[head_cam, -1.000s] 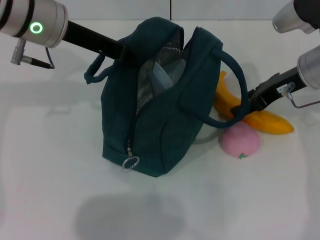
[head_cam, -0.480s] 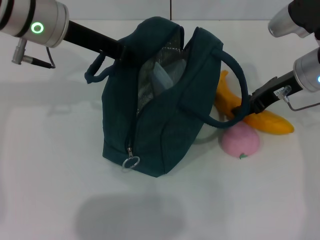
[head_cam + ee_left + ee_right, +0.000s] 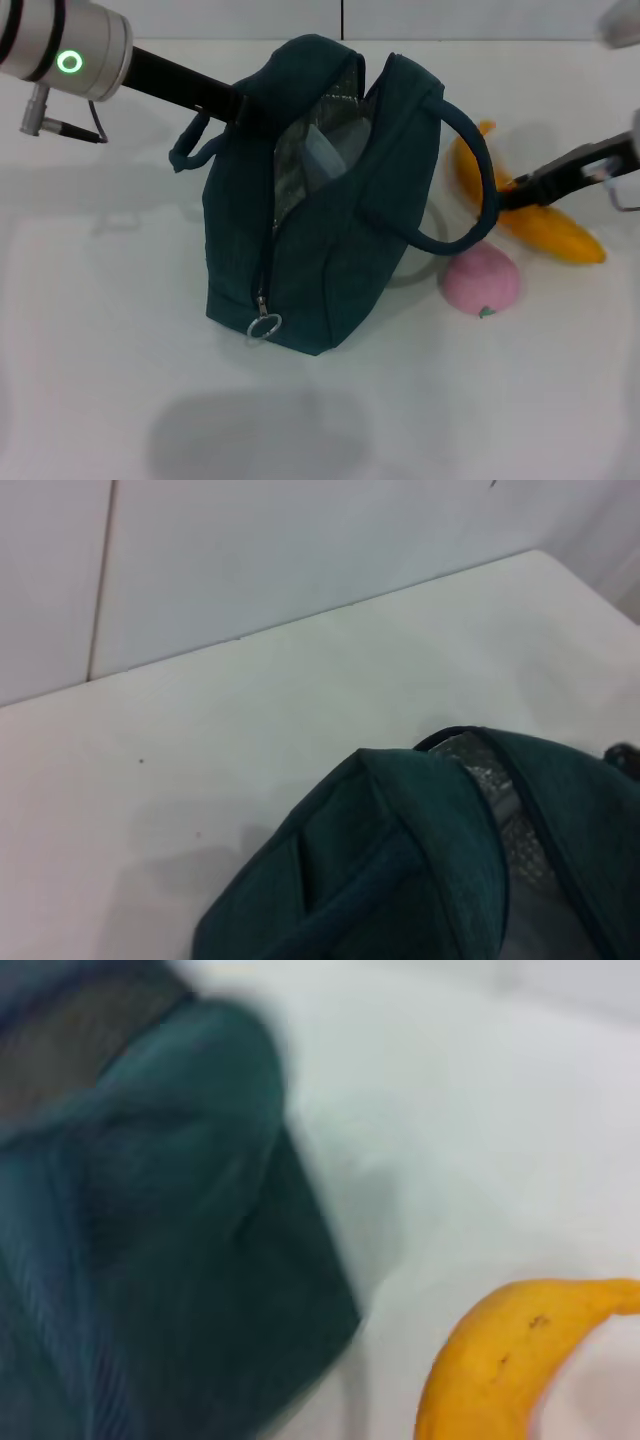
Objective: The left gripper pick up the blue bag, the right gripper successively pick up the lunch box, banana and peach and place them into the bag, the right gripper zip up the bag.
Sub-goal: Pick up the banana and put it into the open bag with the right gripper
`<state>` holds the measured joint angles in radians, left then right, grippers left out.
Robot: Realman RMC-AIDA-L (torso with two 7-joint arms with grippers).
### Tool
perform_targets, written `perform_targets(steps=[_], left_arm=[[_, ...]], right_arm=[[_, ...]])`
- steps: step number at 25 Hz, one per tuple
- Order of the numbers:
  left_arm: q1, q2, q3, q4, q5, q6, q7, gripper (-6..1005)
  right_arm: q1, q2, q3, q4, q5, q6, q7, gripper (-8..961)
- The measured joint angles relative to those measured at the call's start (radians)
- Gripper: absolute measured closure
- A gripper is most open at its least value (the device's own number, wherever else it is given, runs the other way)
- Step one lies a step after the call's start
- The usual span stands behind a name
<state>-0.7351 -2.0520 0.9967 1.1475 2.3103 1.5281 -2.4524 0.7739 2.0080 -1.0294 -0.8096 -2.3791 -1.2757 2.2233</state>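
Blue bag (image 3: pixel 320 200): upright at centre of white counter (image 3: pixel 100 350), zip undone, mouth gaping, pale lunch box (image 3: pixel 322 152) visible inside against silver lining. Zip pull ring (image 3: pixel 263 326) hanging low on near face. Loop handle (image 3: pixel 470 170) arching out on right side.

Left hand (image 3: pixel 240 105): at far-left rim of bag, apparently gripping fabric there and holding mouth open; fingers hidden by cloth, so closure cannot be told for certain.

Banana (image 3: pixel 540 220): lying on counter right of bag, just beyond loop handle, stem end toward far edge. Also seen in right wrist view (image 3: pixel 510 1360), close beside dark bag wall.

Right hand (image 3: pixel 515 192): low at banana's middle, tips touching or pinching it; whether jaws are closed on fruit cannot be told.

Peach (image 3: pixel 481 280): pink, on counter near bag's right base, just nearer than banana, untouched.

Step in hand, by judgement: banana pick, lunch box already stowed. Next move calls for firm grip on banana, lift clear of loop handle, carry over open mouth, release inside. Risk: snagging handle on the way.
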Motion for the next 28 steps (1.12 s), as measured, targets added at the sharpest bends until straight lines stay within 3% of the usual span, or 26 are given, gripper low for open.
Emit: perform_targets(steps=[2,3,9,10,13,18,19,22,23,28], left_arm=[[0.000,-0.002,0.000,0.003,-0.009,0.003,-0.009,889],[0.000,-0.003,0.000,0.005,-0.016,0.004,-0.013,889],[-0.001,-0.004,0.000,0.010,-0.056,0.016,-0.052,889],[-0.003,-0.004,0.000,0.010,-0.058,0.018,-0.060,889],[-0.009,-0.004,0.001,0.011,-0.059,0.020,-0.083,889],[-0.022,-0.003,0.005,0.011,-0.085,0.023,-0.104,888],[-0.022,-0.003,0.005,0.011,-0.085,0.023,-0.104,888],[-0.026,-0.004,0.007,0.011,-0.114,0.033,-0.111,888],[-0.026,-0.004,0.007,0.011,-0.117,0.033,-0.113,888],[-0.035,-0.004,0.005,0.008,-0.120,0.034,-0.121,887]], right_arm=[[-0.044,-0.010,0.116,-0.015,0.052,-0.031,-0.048,553],[-0.091,-0.027,0.207,-0.024,0.141,-0.070,-0.101,553],[-0.199,-0.066,0.306,-0.023,0.406,-0.149,-0.212,552],[-0.250,-0.072,0.315,-0.021,0.579,-0.196,-0.288,552],[-0.299,-0.062,0.317,-0.015,0.768,-0.273,-0.394,552],[-0.307,-0.015,0.312,0.086,1.028,-0.471,-0.590,551],[-0.292,-0.001,0.307,0.131,1.061,-0.503,-0.632,551],[-0.236,0.012,0.290,0.261,1.078,-0.527,-0.719,551],[-0.186,0.014,0.274,0.377,1.084,-0.529,-0.786,552],[-0.097,0.018,0.265,0.573,1.089,-0.524,-0.922,553]])
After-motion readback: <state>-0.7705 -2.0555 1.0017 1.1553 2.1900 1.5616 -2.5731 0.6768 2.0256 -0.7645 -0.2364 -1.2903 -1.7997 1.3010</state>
